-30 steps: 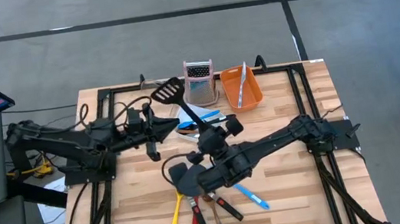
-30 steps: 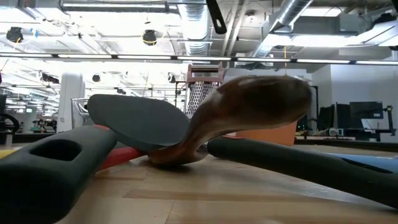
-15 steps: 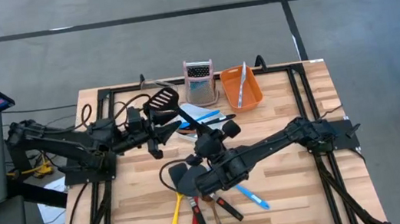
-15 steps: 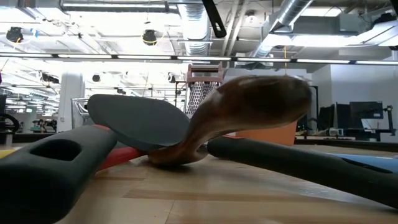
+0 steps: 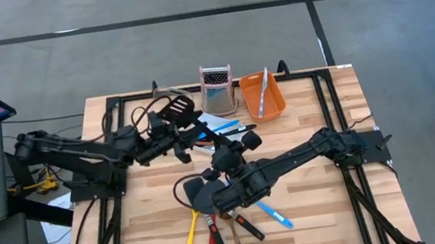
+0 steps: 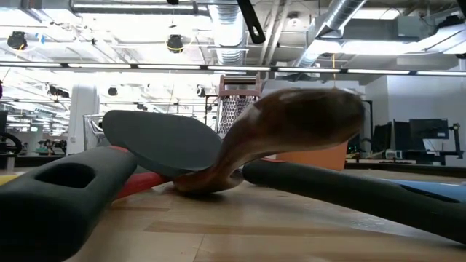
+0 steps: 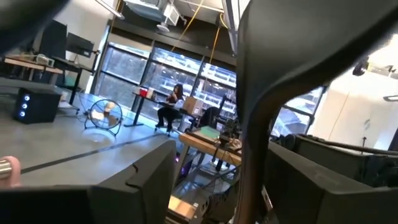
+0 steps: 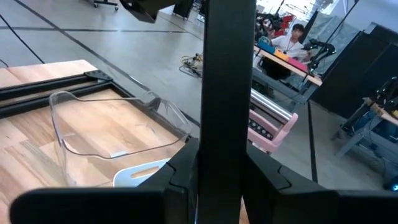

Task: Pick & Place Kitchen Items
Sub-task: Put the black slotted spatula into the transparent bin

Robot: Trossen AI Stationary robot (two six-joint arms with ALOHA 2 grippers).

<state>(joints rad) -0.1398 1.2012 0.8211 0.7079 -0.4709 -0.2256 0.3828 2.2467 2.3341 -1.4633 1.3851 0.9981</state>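
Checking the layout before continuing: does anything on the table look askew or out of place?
The slotted turner is held slanted in the air, head near the box grater, handle in the right gripper. At the front edge, yellow-, red- and wood-handled tools overlap in a loose fan.

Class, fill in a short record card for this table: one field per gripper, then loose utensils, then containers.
Left gripper: jaws apart, handle of slotted turner between them
Right gripper: shut on slotted turner
Loose utensils: yellow-handled tool, blue spoon, near the front edge
Containers: orange tub beside box grater, at the back
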